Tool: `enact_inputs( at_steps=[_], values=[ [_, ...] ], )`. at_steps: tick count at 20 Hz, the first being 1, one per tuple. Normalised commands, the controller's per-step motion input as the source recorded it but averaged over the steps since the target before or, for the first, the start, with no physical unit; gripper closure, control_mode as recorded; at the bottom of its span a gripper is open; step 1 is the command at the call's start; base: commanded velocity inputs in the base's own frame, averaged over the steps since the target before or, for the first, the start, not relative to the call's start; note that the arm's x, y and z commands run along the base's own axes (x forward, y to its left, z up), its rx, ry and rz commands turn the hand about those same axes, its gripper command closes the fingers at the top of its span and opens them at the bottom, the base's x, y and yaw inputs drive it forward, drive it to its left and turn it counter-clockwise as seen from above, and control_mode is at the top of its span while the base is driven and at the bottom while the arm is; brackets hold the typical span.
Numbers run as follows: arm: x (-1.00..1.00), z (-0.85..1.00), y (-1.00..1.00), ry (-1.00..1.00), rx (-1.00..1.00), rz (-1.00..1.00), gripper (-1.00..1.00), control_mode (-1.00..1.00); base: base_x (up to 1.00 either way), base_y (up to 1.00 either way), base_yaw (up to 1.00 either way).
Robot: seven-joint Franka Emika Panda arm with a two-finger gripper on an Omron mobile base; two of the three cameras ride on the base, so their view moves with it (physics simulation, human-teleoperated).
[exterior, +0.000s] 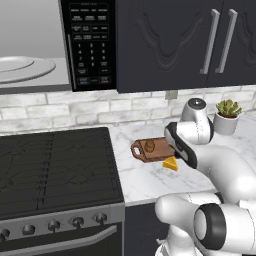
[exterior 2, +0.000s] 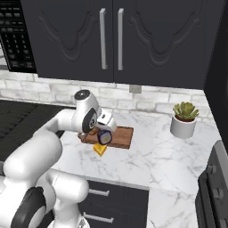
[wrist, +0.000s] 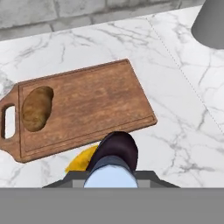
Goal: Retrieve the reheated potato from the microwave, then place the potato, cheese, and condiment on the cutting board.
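Observation:
The potato (wrist: 37,108) lies on the handle end of the cutting board (wrist: 92,105), on the marble counter. My gripper (exterior 2: 104,132) hangs over the board's front edge, shut on the condiment (wrist: 114,151), a dark bottle with a bluish cap pointing at the hand camera. The cheese (wrist: 80,160) rests on the counter just in front of the board, partly hidden under the bottle. From the left base view I see the potato (exterior: 149,145), the board (exterior: 159,151) and the cheese (exterior: 171,164) beside my hand. The microwave (exterior: 91,45) is up left, door open, with a plate on its turntable (exterior: 25,69).
A potted plant (exterior 2: 183,121) stands on the counter to the right of the board. The black stove (exterior: 55,165) fills the left side. Dark cabinets (exterior 2: 111,40) hang above the counter. Bare marble lies between the board and the plant.

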Motion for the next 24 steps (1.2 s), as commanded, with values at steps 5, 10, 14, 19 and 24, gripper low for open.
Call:
enact_inputs(
  at_steps=[5, 10, 14, 19, 24],
  values=[
    [0.35, 0.0, 0.0, 0.0, 0.0, 0.12, 1.0, -1.0, 0.0, 0.0, 0.0],
    [0.42, 0.0, 0.01, 0.0, 0.04, 0.1, 1.0, -1.0, 0.0, 0.0, 0.0],
    [0.37, -0.11, 0.18, 0.01, 0.05, 0.08, 1.0, -1.0, 0.0, 0.0, 0.0],
    [0.32, -0.22, 0.2, 0.04, 0.02, 0.04, 1.0, -1.0, 0.0, 0.0, 0.0],
    [0.26, -0.26, 0.12, 0.02, 0.0, 0.03, 1.0, -1.0, 0.0, 0.0, 0.0]
  ],
)
